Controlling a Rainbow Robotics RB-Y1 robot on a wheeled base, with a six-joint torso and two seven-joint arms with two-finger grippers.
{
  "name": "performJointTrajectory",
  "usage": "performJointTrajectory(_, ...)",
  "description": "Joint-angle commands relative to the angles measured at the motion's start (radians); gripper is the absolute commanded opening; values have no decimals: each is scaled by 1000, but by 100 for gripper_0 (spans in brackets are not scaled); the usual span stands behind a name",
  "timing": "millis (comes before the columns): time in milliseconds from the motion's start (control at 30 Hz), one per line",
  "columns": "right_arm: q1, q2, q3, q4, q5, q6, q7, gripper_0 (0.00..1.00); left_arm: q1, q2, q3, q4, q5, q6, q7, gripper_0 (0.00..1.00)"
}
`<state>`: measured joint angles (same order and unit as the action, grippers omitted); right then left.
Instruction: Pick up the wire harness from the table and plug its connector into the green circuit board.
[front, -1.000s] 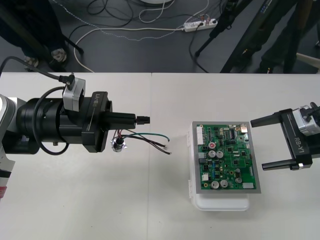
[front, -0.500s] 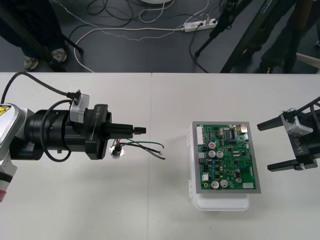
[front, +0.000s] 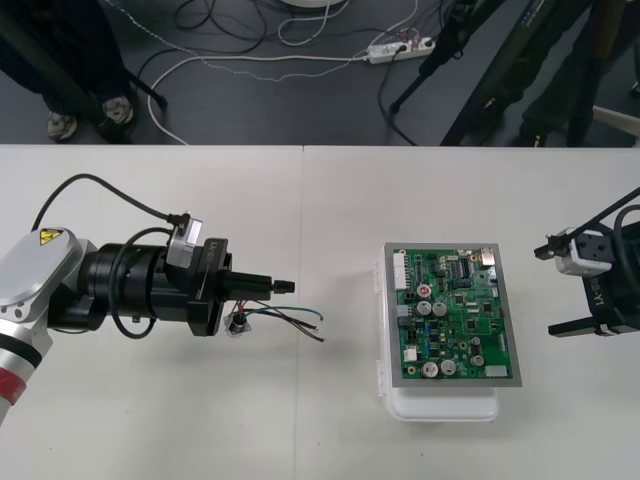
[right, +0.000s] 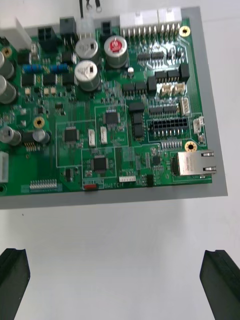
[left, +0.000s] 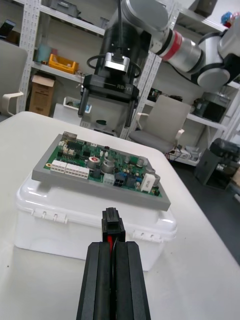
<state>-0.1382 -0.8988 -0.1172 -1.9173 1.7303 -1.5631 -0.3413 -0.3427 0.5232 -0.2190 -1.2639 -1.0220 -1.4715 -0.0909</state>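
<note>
My left gripper (front: 268, 284) hovers over the left half of the table, shut on the harness's small black plug (front: 286, 285). The plug pokes out past the fingertips (left: 100, 255) in the left wrist view, pointing at the green circuit board (left: 105, 167). The red, black and green wires (front: 295, 317) trail below the gripper, and the round metal socket (front: 237, 323) hangs beneath it. The board (front: 455, 315) lies on its white base (front: 440, 405) right of centre. My right gripper (front: 562, 287) stands open at the table's right edge, its fingers (right: 12, 280) wide apart short of the board (right: 110, 110).
A gap of bare table separates the plug from the board's white connectors (front: 400, 268). The white base (left: 75, 220) lifts the board above the table. In the left wrist view my right gripper (left: 111, 97) stands beyond the board. Cables and a power strip (front: 400, 48) lie on the dark floor.
My left arm has drawn back slightly and swung lower, carrying the harness along. My right gripper has pulled away to the right, farther from the board.
</note>
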Motion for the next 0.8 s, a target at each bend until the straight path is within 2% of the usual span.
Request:
performJointTrajectory(33, 37, -20, -12, -104, 81, -8, -62, 100, -81, 17, -60, 67, 22, -49, -110, 0)
performJointTrajectory(300, 68, 3, 14, -209, 207, -8, -169, 100, -130, -18, -99, 175, 22, -72, -176, 0)
performJointTrajectory(567, 68, 3, 87, -206, 308, -8, -174, 100, -168, -83, -129, 278, 20, -75, -268, 0)
performJointTrajectory(800, 66, 3, 123, -206, 347, -8, -171, 100, -171, -137, -129, 294, -1, -73, -314, 0)
